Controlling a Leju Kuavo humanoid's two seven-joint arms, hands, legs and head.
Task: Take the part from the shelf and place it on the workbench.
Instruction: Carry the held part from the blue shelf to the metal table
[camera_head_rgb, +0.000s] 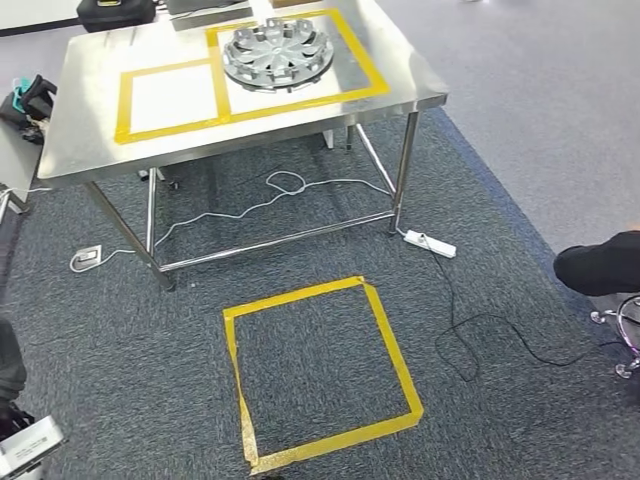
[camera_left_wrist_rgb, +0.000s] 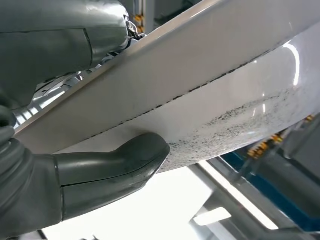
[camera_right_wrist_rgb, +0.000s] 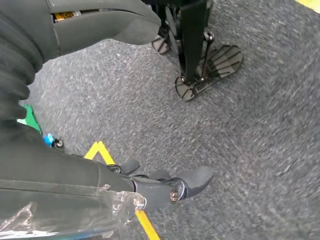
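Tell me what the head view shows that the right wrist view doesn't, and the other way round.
Head view only: a steel table with a wheel cover inside one of its taped squares, a power strip and a person's shoe. Right wrist view only: the right hand, fingers stretched out above the floor, holding nothing. Both: grey carpet and yellow floor tape.

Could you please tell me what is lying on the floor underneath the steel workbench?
Under the workbench, a white cable loops across the grey carpet to a small white box. The tabletop hides the floor farther back.
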